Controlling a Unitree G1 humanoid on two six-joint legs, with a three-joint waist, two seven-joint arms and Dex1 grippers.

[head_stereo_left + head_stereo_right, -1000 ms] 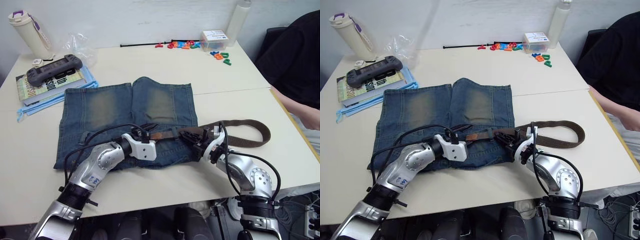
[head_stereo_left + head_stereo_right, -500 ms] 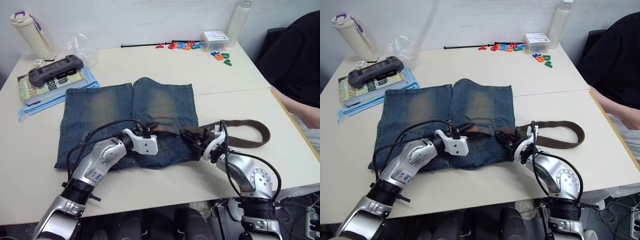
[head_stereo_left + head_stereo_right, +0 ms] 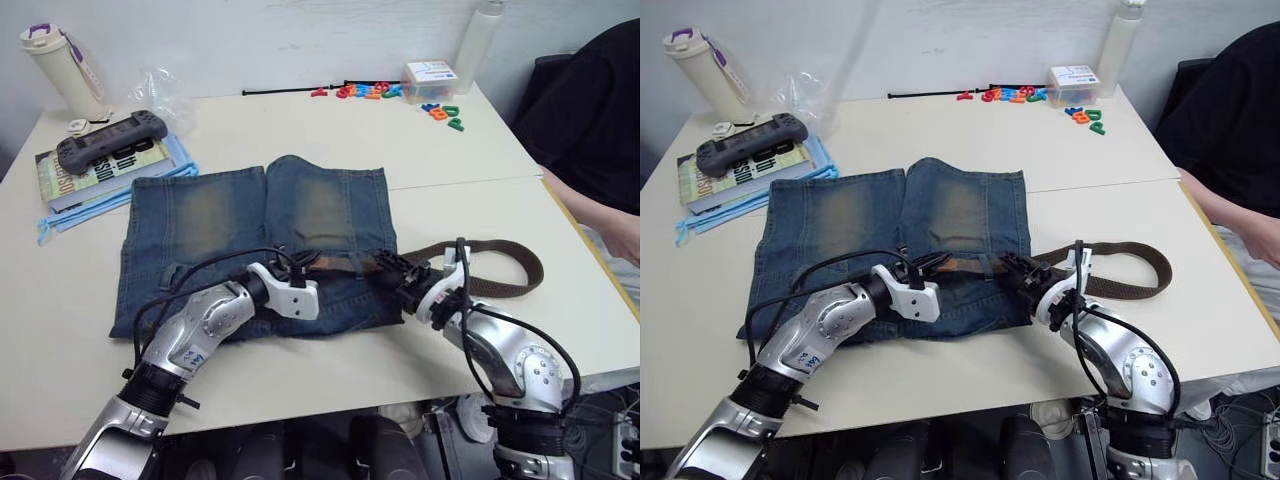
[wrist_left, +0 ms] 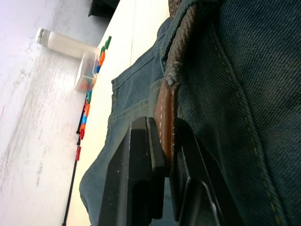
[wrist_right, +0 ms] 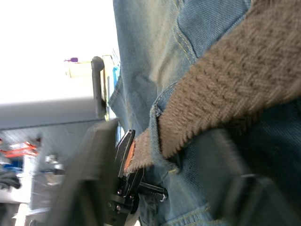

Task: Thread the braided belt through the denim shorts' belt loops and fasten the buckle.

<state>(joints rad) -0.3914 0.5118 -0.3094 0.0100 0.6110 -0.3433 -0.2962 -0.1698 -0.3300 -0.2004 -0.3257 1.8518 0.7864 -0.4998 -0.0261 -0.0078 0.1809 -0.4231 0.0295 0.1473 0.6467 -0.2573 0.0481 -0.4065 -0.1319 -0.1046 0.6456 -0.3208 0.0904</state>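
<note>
The denim shorts (image 3: 250, 215) lie flat on the table, waistband toward me. The braided belt (image 3: 500, 285) runs along the waistband and curls in a loop off the shorts' right side. My left gripper (image 3: 302, 268) is shut on the belt's brown leather tip (image 4: 167, 117), one finger (image 4: 141, 160) on each side of it. The strap passes under a belt loop (image 5: 155, 117) just behind that tip. My right gripper (image 3: 395, 270) is at the waistband's right end. It is open, with its fingers (image 5: 89, 179) spread on either side of the woven strap (image 5: 225, 80). The buckle is hidden.
A game controller (image 3: 108, 140) lies on books at the back left, beside a white bottle (image 3: 55, 65). Coloured letters (image 3: 375, 90), a small box (image 3: 428, 78) and a black cable tie (image 3: 280, 90) line the far edge. A person (image 3: 600, 130) sits at the right.
My left gripper has shut on the belt's leather tip. My right gripper has let go of the strap, opened, and shifted slightly right.
</note>
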